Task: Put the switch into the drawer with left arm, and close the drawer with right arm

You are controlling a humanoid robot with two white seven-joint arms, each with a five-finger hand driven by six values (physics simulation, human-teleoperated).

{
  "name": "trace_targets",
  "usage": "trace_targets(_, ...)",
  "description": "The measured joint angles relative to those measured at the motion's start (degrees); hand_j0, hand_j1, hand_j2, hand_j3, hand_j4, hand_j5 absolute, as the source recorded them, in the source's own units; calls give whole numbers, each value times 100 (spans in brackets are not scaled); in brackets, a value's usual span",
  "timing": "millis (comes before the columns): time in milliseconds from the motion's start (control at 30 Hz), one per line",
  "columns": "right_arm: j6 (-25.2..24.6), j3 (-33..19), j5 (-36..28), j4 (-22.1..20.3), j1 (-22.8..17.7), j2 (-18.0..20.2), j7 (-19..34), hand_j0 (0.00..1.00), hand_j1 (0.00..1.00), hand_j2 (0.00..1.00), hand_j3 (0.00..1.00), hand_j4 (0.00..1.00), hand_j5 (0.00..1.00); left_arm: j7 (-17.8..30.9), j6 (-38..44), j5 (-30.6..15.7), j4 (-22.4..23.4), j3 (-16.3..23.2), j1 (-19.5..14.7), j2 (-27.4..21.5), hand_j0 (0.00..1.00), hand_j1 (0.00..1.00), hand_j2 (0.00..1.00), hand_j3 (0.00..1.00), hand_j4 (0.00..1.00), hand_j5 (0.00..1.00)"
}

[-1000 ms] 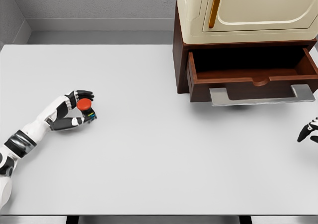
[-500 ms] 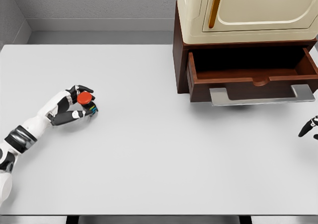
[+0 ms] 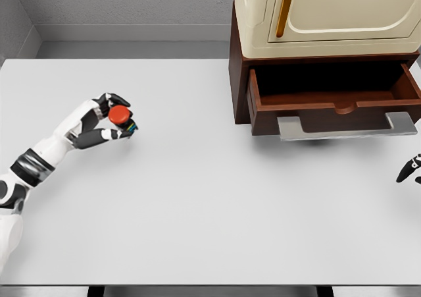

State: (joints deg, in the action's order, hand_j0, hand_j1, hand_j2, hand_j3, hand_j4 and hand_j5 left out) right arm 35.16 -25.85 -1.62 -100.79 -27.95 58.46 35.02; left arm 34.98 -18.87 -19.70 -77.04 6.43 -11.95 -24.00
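Left hand (image 3: 108, 122) grasping red-capped switch (image 3: 120, 116), clear of table (image 3: 197, 205). Open drawer (image 3: 335, 99) well right of hand: carry high over front lip, release inside.

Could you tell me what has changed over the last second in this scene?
The left hand, gripping the switch throughout, has carried it up the picture and slightly right, toward the drawer. The drawer stays open, and the right hand has edged only slightly at the right edge.
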Motion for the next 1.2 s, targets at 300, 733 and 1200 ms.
trace_targets(300, 0, 0, 0, 0, 0, 1, 0, 48, 48, 48, 48, 48, 48, 3, 19, -4, -157, 104, -220, 241, 33, 33, 33, 33, 33, 33)
trace_targets(733, 0, -41, 0, 0, 0, -1, 0, 47, 47, 47, 47, 47, 47, 3, 28, 2, -224, 240, -633, 710, 33, 33, 33, 33, 33, 33)
trace_targets(1200, 0, -39, 0, 1, -9, 8, 0, 49, 49, 49, 49, 49, 49, 0, 26, 19, -340, 402, -914, 1107, 34, 34, 34, 34, 34, 34)
